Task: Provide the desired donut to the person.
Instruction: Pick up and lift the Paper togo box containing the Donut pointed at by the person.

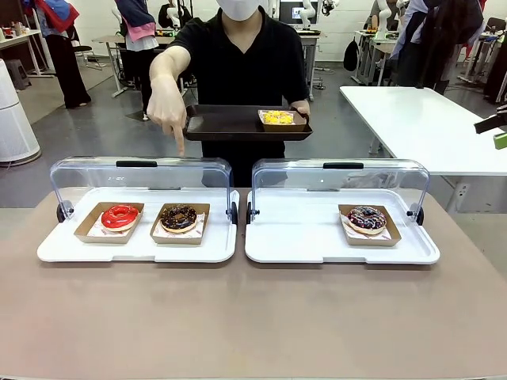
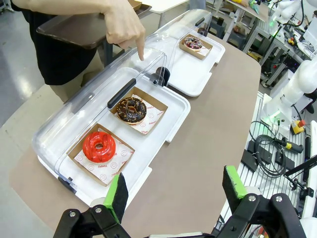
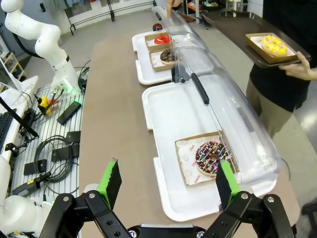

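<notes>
Person's hand (image 1: 166, 111) points down at chocolate-glazed ring donut (image 2: 131, 109) in brown paper boat (image 2: 151, 117) on white plastic tray (image 2: 176, 119). Donut lies ahead of left pincer (image 2: 176, 191), slightly left; jaws wide, empty. Right pincer (image 3: 168, 186) wide, empty, well apart. Left arm nearer.

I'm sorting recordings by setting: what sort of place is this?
Likely a robotics lab dressed as a donut counter: cables lie beside the table, a white worktable stands behind the person, and donuts sit in lidded display trays.

Robotics lab, white robot arm (image 3: 42, 34), cables (image 3: 52, 146) on a wire rack (image 3: 62, 121), white worktable (image 1: 412, 119) behind
</notes>
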### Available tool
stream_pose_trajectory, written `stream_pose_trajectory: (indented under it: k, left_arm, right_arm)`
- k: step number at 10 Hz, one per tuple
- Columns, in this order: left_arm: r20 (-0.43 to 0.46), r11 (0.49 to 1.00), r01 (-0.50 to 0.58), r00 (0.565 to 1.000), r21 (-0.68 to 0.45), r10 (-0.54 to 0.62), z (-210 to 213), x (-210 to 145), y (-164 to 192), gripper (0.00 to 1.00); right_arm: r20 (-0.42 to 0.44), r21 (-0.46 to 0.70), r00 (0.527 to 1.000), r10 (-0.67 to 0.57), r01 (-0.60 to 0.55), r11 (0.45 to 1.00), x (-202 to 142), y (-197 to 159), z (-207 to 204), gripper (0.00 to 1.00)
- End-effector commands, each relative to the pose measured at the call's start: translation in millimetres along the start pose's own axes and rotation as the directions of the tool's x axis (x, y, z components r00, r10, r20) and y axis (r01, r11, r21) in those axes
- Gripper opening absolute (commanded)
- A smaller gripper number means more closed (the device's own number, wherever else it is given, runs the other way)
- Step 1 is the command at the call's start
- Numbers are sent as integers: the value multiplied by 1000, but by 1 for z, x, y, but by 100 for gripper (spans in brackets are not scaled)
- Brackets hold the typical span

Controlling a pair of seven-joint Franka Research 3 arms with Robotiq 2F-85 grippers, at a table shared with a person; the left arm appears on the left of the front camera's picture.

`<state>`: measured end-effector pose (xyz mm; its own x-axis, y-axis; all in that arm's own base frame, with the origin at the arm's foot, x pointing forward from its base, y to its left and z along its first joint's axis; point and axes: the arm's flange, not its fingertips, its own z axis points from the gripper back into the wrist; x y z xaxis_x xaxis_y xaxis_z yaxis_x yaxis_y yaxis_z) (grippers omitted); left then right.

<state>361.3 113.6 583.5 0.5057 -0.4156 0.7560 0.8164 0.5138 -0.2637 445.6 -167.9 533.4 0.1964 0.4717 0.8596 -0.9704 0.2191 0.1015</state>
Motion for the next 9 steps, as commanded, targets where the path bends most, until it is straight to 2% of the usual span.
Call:
stream_pose_trajectory:
  k: [1,3,4,5,6,7,9]
  left_arm:
    - [-4,1000,9,1000,-5,-9,1,-1,-1,100]
    - [0,1000,0,1000,0,0,0,0,0,100]
    - [-97,994,108,989,-19,-110,-17,18,-14,100]
    - [-230,968,250,943,12,-241,-39,34,-30,100]
    - [-340,918,394,871,52,-355,-67,48,-47,100]
    - [-442,873,489,782,-1,-439,-94,55,-63,100]
    - [-610,810,569,596,-138,-522,-156,56,-82,100]
  right_arm:
    - [-1,-7,1000,-8,8,1000,-2,0,-1,100]
    - [-1,-7,1000,-8,8,1000,-2,0,-1,100]
    - [-1,-7,1000,-8,8,1000,-2,0,-1,100]
    - [-1,-7,1000,-8,8,1000,-2,0,-1,100]
    - [-1,-7,1000,-8,8,1000,-2,0,-1,100]
    - [-1,-7,1000,-8,8,1000,-2,0,-1,100]
    - [-1,-7,1000,-8,8,1000,-2,0,-1,100]
